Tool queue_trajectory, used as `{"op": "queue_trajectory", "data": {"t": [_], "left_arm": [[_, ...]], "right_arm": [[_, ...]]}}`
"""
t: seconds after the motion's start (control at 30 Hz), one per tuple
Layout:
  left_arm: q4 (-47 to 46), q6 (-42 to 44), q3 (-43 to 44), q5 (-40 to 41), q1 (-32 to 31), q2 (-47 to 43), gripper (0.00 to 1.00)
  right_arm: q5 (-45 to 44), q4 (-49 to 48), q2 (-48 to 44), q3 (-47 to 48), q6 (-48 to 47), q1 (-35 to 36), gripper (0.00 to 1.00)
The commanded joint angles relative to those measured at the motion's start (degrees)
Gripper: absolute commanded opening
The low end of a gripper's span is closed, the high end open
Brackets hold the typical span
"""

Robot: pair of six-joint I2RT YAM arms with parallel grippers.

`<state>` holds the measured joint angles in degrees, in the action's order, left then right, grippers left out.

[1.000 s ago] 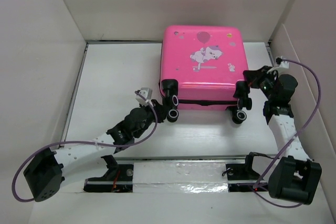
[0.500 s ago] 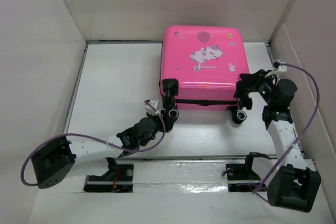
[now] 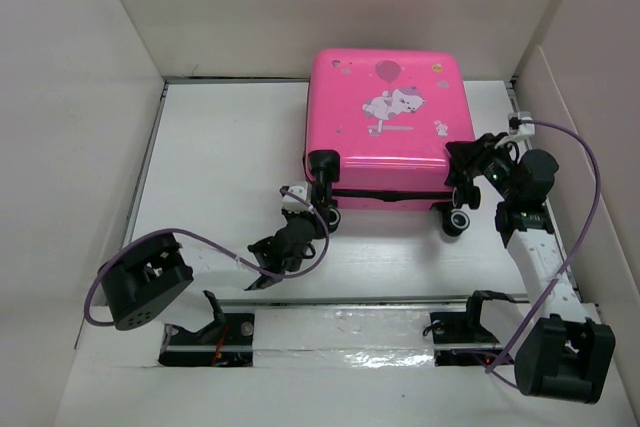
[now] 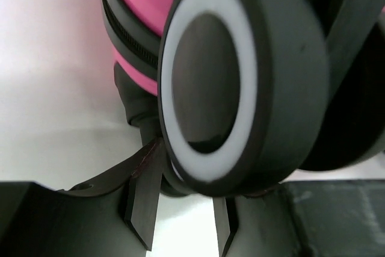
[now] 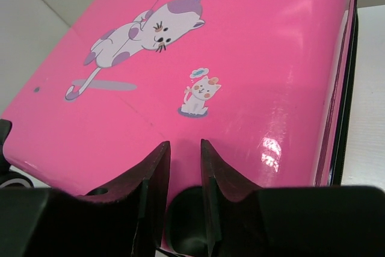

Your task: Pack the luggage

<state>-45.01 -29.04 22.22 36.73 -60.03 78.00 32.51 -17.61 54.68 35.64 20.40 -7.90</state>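
The luggage [image 3: 385,112] is a bright pink hard-shell suitcase with cartoon animal and balloon stickers. It lies flat and closed at the back of the table. My left gripper [image 3: 316,209] is low at its near left caster wheel [image 3: 329,217]. In the left wrist view the wheel [image 4: 240,82] fills the frame, just past the tips of my partly open left gripper [image 4: 186,176]. My right gripper [image 3: 463,169] hovers over the suitcase's near right corner. In the right wrist view it [image 5: 185,144] stands slightly open and empty above the pink shell [image 5: 240,58].
White walls box in the table on the left [image 3: 70,127], back and right [image 3: 590,97]. The other caster wheel [image 3: 457,221] sticks out at the near right. A taped strip and two arm bases [image 3: 340,332] run along the near edge.
My left arm has folded back while its gripper moved down beside the near left wheel. My right gripper has moved left over the suitcase's near right corner.
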Motion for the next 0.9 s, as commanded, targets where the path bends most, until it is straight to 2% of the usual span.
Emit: {"op": "queue_trajectory", "data": {"t": [0.0,0.33,0.73,0.83,0.87], "left_arm": [[-8.41,2.49,2.39,4.14,-0.09,0.40,0.32],[-17.21,7.32,3.79,7.39,-0.09,4.43,0.31],[-15.89,8.56,6.88,8.62,0.52,7.61,0.23],[-15.89,8.21,7.14,8.27,0.53,8.31,0.18],[-15.81,8.21,7.05,8.36,0.53,8.40,0.13]], "right_arm": [[1.15,-2.26,-0.80,0.84,-1.68,1.13,0.33],[0.54,-2.35,0.61,1.01,-2.74,4.73,0.33],[0.01,0.11,-2.55,1.19,-3.53,5.26,0.33],[-0.95,2.22,-3.87,1.36,-4.14,5.26,0.40],[-2.09,3.01,-5.18,1.36,-4.40,5.26,0.47]]}}
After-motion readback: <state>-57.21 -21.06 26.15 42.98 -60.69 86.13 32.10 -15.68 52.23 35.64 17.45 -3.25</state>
